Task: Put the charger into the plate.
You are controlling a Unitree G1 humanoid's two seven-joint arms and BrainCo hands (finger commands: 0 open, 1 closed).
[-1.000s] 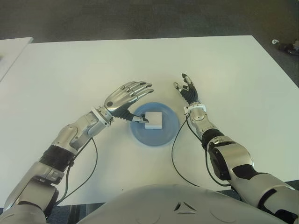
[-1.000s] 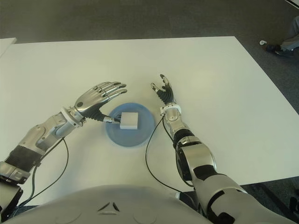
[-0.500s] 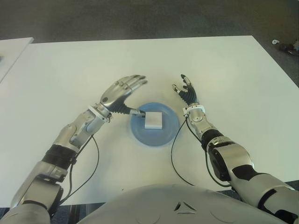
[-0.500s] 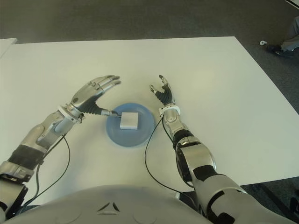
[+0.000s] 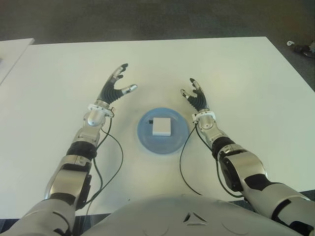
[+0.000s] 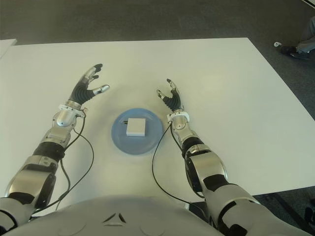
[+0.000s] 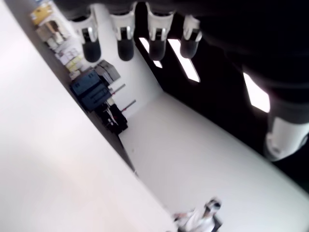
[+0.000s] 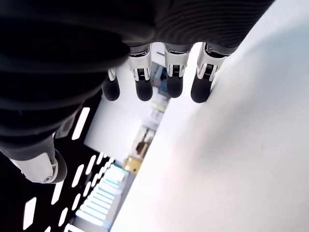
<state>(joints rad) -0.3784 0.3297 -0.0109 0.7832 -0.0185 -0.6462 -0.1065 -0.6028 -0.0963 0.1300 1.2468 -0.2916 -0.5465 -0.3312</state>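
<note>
A white square charger [image 5: 161,126] lies flat inside the round blue plate [image 5: 147,139], near its middle. My left hand [image 5: 115,86] is to the left of the plate, well apart from it, fingers spread and holding nothing. My right hand [image 5: 195,95] is just past the plate's right rim, its fingers also spread and empty. Both wrist views show straight fingers with nothing between them.
The white table [image 5: 236,78] stretches around the plate on all sides. Black cables [image 5: 182,162] loop from each wrist back toward my body. A second white table edge [image 5: 10,54] shows at far left; dark floor lies beyond.
My left hand has moved away from the charger and the plate to the left and forward, its fingers still open. The charger stays in the plate. The right hand barely moved.
</note>
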